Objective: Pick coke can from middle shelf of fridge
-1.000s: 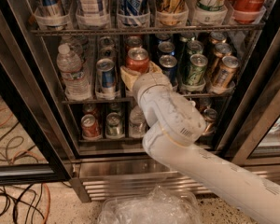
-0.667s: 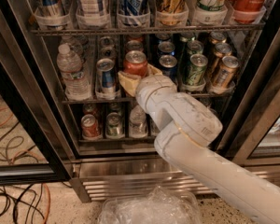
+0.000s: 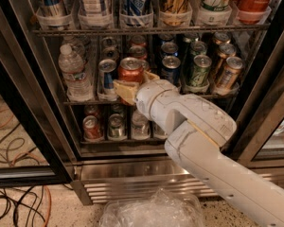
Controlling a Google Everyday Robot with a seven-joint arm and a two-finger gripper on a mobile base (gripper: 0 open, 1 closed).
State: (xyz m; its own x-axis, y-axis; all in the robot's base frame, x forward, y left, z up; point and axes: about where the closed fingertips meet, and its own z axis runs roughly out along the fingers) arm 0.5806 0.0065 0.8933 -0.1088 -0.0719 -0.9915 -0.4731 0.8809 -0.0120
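Locate the coke can [image 3: 131, 69]: upright (long axis vertical) at the front of the middle shelf [image 3: 85, 101] of the fridge [image 3: 123, 178]. The gripper [image 3: 132, 87] sits against its lower body; it is clenched. Withdrawal should run straight outward.

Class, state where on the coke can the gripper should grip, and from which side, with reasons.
Likely best: grip the coke can across its side wall, coming straight from the open front: it stands upright, foremost in its lane, a blue can close beside it. The gripper is at its base.
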